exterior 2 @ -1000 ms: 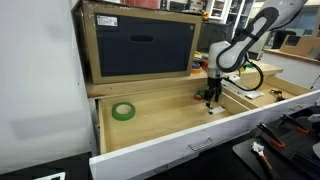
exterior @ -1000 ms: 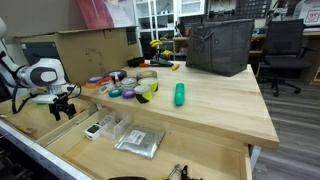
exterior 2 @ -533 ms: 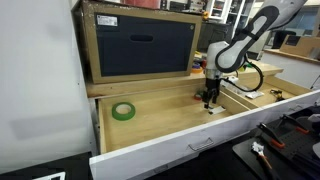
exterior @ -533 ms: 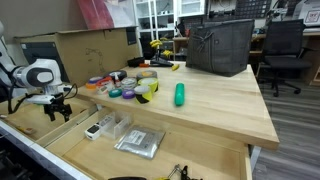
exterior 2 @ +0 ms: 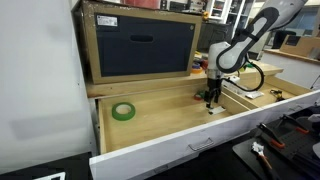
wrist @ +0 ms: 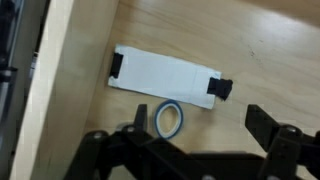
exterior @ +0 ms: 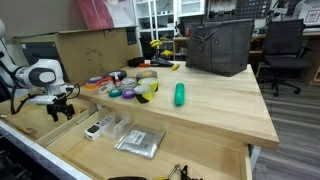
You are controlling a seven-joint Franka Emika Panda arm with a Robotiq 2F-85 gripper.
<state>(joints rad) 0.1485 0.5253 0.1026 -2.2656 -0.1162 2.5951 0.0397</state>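
My gripper [wrist: 200,140] hangs open just above the wooden drawer floor [wrist: 260,50], with nothing between its fingers. Right below it in the wrist view lies a small blue ring [wrist: 169,119], close to the left finger [wrist: 136,138]. Just beyond the ring lies a flat white card with black clips at both ends [wrist: 165,75]. In both exterior views the gripper [exterior: 62,108] [exterior 2: 210,99] points down into the open drawer near its side wall. A green tape roll [exterior 2: 123,111] lies on the drawer floor well away from it.
The drawer's side wall [wrist: 60,80] stands close by. Another drawer compartment holds a white device [exterior: 96,128], a clear box [exterior: 120,126] and a silver pouch [exterior: 138,143]. On the tabletop are tape rolls [exterior: 128,86], a green cylinder [exterior: 180,94], a black basket [exterior: 220,45] and a cardboard box [exterior 2: 140,45].
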